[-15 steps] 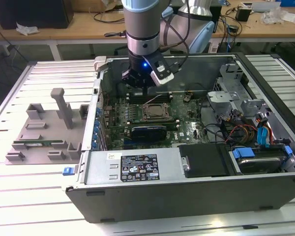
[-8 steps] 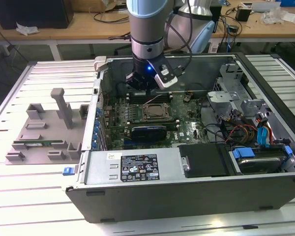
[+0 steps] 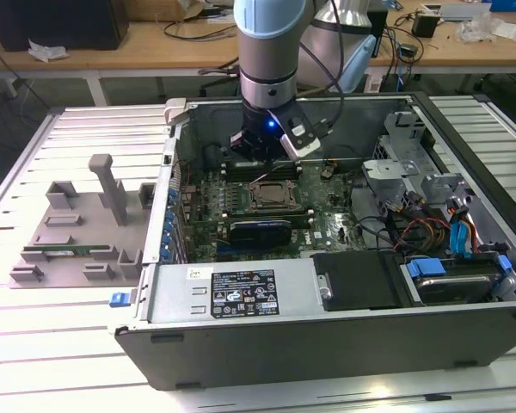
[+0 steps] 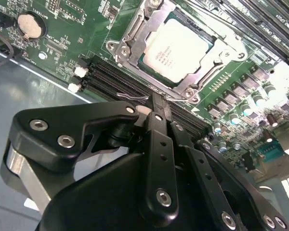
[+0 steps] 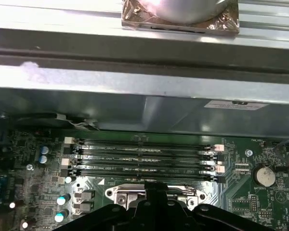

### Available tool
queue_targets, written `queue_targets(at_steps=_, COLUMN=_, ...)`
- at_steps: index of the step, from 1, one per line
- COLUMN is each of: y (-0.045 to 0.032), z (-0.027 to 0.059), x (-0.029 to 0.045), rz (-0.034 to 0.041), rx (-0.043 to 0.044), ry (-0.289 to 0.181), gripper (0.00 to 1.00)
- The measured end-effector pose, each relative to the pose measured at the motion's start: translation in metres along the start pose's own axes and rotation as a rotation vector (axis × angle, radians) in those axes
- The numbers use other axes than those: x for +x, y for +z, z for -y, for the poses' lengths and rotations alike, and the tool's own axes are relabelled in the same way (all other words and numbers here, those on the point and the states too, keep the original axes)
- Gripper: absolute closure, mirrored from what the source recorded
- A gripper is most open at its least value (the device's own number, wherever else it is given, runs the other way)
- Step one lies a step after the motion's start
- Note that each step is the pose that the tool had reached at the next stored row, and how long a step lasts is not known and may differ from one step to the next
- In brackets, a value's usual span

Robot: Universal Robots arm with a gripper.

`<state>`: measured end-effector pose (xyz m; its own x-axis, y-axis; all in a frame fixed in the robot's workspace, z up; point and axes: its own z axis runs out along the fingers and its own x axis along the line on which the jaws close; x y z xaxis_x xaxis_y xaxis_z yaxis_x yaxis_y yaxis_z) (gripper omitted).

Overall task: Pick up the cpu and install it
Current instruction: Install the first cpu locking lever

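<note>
The cpu [image 4: 176,50], a square chip with a shiny silver top, lies flat inside the open metal socket frame [image 4: 127,36] on the green motherboard [image 4: 62,43]. My gripper [image 4: 156,102] hangs just above the board beside the socket, over the black memory slots [image 4: 111,77]. Its two thin black fingers are pressed together with nothing between them. In the exterior view the gripper [image 3: 272,159] sits low inside the computer case, just behind the socket [image 3: 271,196]. In the first wrist view the gripper [image 5: 154,190] covers part of the socket frame [image 5: 118,196].
The open computer case [image 3: 241,297] lies on a slatted white table. A grey fixture plate [image 3: 77,232] with upright posts stands at the exterior view's left. Cables, a drive cage [image 3: 413,163] and a blue-tabbed drive [image 3: 451,275] fill the case's right side. The case wall [image 5: 135,82] is close behind the memory slots [image 5: 144,156].
</note>
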<state>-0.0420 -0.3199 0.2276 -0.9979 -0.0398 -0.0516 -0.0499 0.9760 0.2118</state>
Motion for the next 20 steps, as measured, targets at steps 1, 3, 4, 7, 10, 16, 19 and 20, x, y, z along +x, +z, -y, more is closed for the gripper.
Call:
queue_targets(at_steps=1, y=0.0011, z=0.0002, x=0.0001, rz=0.0038, rx=0.0002, ry=0.0, gripper=0.89)
queue_targets(at_steps=3, y=0.0037, z=0.0008, x=0.0002, rz=0.0066, rx=0.0003, ry=0.001, gripper=0.89)
queue_targets(at_steps=4, y=0.0048, z=0.0009, x=0.0003, rz=0.0079, rx=0.0006, ry=0.001, gripper=0.89)
queue_targets(at_steps=7, y=0.0088, z=0.0006, x=0.0004, rz=0.0217, rx=0.008, ry=0.003, gripper=0.89)
queue_targets(at_steps=10, y=0.0107, z=-0.0002, x=0.0005, rz=0.0356, rx=0.0125, ry=0.004, gripper=0.89)
queue_targets(at_steps=16, y=0.013, z=-0.0048, x=0.0017, rz=0.062, rx=0.0429, ry=-0.001, gripper=0.89)
queue_targets(at_steps=19, y=0.0144, z=-0.0098, x=0.0027, rz=0.0619, rx=0.0538, ry=-0.002, gripper=0.89)
queue_targets(at_steps=20, y=0.0145, z=-0.0104, x=0.0029, rz=0.0619, rx=0.0549, ry=-0.002, gripper=0.89)
